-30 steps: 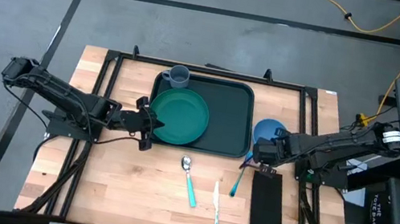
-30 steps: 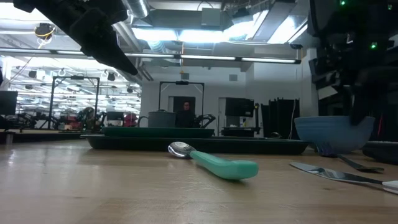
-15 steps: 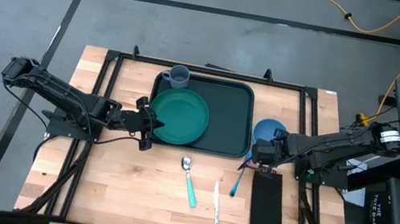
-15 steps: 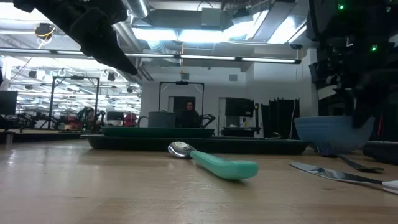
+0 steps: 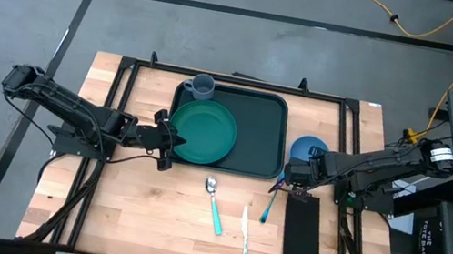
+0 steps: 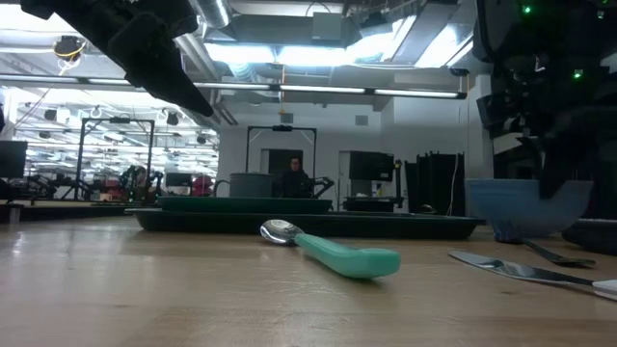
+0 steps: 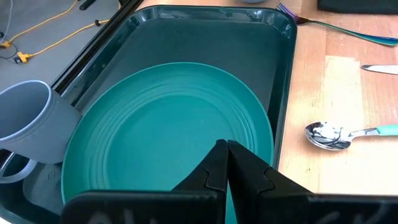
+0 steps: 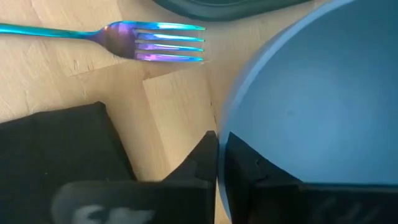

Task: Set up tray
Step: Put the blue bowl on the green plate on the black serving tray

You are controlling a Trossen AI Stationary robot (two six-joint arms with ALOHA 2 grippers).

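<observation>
- The tray (image 5: 249, 131) lies at the far middle of the table (image 5: 147, 215), flat on its base.
- Loaded so far: a green plate (image 5: 203, 130) covers the tray's left half, and a grey cup (image 5: 202, 87) stands in its far left corner.
- The tray's right half is bare.
- Left gripper (image 5: 171, 139) sits above the near left edge of the plate; in the left wrist view its fingers are pressed together in empty air, well above the plate.
- Right gripper (image 5: 296, 173) is just off the tray's right side, its fingers clamped on the rim of the blue bowl (image 5: 306, 149); the right wrist view shows the rim between them (image 8: 219, 163).
- In the low view the bowl (image 6: 528, 204) appears beside the tray; whether it is clear of the wood cannot be told.
- Not yet loaded: spoon (image 5: 214, 205), knife (image 5: 245, 239), fork (image 5: 270, 202) and black napkin (image 5: 301, 230), all on the bare wood near the tray's front.
- Judgement: roughly one third complete; the bowl appears to be the item in hand, cutlery and napkin remain.
</observation>
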